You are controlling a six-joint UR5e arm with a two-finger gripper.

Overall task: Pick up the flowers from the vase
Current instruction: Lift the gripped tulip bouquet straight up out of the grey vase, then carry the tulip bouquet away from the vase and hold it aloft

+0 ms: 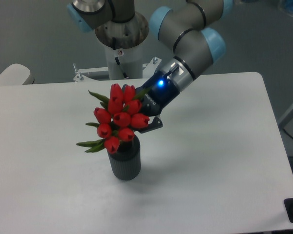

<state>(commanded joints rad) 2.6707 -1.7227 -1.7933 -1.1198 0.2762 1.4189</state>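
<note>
White table (210, 146) fills most of the view, with grey floor behind and the arm's pedestal base (121, 36) at the far edge. A pale rounded object (10, 75) shows at the far left edge; its identity cannot be determined.

Vase (125, 158) stands upright on the table, left of centre, unsupported by the arm. Flowers (118, 124) sit above its mouth, the red heads bunched together and leaning to the left, green leaves (90, 145) sticking out low on that side. Stems are hidden behind the heads, so it cannot be confirmed whether their ends remain inside the vase.

Gripper (145, 124) reaches in from the right at a downward slant, a blue light lit on its body. Its tip is buried behind the bunch at stem height, and one dark finger shows just below the right-hand heads. Judged from this placement, it is clamped on the flowers below the heads, which keeps the buds uncrushed and the bunch together.

Flowers lie directly at the gripper's tip, to its left and in front of it, touching. The vase mouth sits just below the visible finger, apparently apart from it.
</note>
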